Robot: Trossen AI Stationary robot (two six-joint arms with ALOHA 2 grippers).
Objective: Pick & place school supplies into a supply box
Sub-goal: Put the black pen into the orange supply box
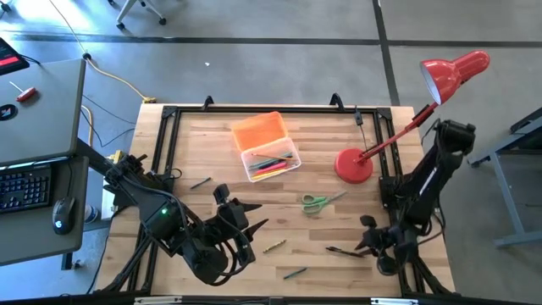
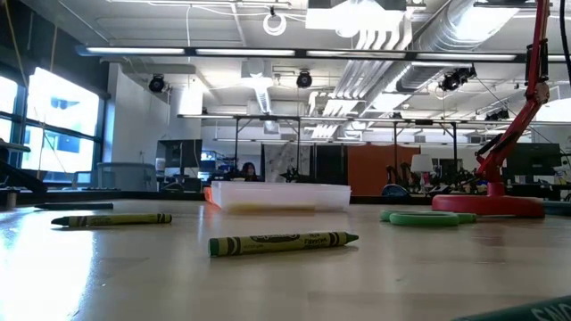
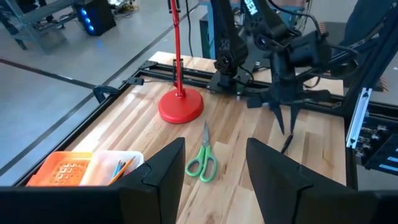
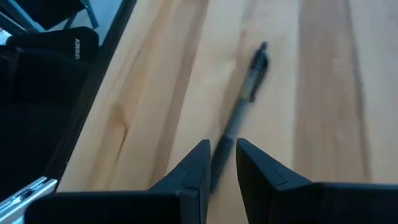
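Observation:
The supply box stands open toward the table's far side. Its orange lid [image 1: 258, 131] lies beside the clear case [image 1: 273, 161], which holds a few pens; the box also shows in the low view [image 2: 281, 196]. Green-handled scissors [image 1: 320, 201] lie flat near the middle. Loose pens and crayons lie about [image 1: 201, 181] [image 1: 273, 246] [image 1: 294, 272] [image 2: 284, 242]. My left gripper [image 1: 233, 216] hovers open near the table's near-left, with nothing between its fingers [image 3: 214, 180]. My right gripper [image 1: 366, 246] is at the near right, part open just above a dark pen [image 1: 340, 250]. My right gripper [image 4: 222, 158] has its two fingers still apart over the dark pen near one end [image 4: 219, 149]. It comes slanting down from the table's right. The pen's long part [image 4: 249, 81] sticks out ahead of the fingers toward the table's left. That part rests on the wood.
A red desk lamp stands on its round base [image 1: 353, 165] right of the box, its arm slanting up to the shade [image 1: 453, 72]. A black rail frame [image 1: 254, 110] borders the table. Bare wood lies between the two grippers.

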